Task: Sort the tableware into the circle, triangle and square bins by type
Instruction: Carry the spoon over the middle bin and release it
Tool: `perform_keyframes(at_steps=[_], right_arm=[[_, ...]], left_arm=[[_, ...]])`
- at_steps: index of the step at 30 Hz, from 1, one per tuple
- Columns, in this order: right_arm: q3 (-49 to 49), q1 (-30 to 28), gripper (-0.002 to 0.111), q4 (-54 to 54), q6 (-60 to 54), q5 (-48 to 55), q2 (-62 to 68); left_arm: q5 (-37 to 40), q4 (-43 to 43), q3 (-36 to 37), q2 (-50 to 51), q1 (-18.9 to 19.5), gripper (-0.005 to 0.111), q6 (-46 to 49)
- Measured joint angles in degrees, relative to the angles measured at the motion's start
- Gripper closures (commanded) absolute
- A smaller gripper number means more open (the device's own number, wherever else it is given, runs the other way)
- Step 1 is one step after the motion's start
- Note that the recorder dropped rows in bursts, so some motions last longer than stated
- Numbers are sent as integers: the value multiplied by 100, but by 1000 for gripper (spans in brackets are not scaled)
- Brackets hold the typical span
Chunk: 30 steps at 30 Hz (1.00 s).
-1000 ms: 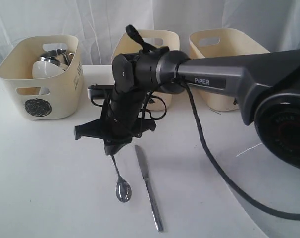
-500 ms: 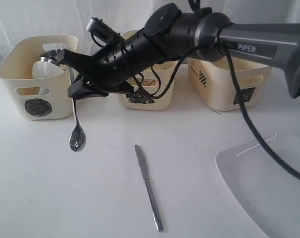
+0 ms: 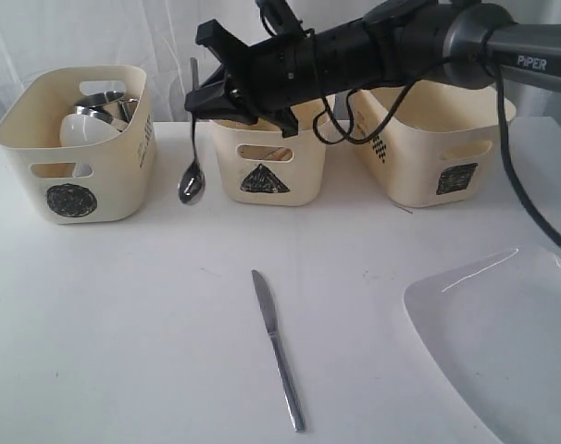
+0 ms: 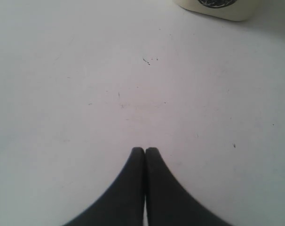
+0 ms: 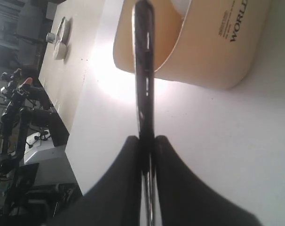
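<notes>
Left gripper (image 4: 145, 151): jaws pressed together, nothing between them, above the bare white table (image 4: 86, 94).

Exterior view, far left: the circle bin (image 3: 105, 176) holds steel mugs (image 3: 109, 100) and a white bowl (image 3: 84, 129).

At its three o'clock the spoon (image 3: 192, 176) hangs bowl-down, clear of the table. Its handle is clamped in the right gripper (image 3: 199, 97), whose jaws are nearly closed on it.

The triangle bin (image 3: 262, 171) stands just beside, at the spoon's three o'clock.

The knife (image 3: 278, 347) lies flat on the table at that bin's six o'clock, well apart from it.

The square bin (image 3: 429, 148) stands further right. The white plate (image 3: 503, 361) lies at its five o'clock.
</notes>
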Motion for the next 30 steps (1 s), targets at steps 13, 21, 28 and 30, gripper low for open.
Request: perform_keyframes(at_steps=[13,21,28,30], right_arm=[[63,-950,108,91,-472,336,0],[63,-1367,108,860,-1042,91,65],[63,-1390,108,1553,-1611,-475,279],[63,-1390,108,1986,-1832,-521,357]], left_arm=[[0,0,0,0,0,106,0],[0,0,0,0,0,106,0],[0,0,0,0,0,106,0],[0,0,0,0,0,106,0]])
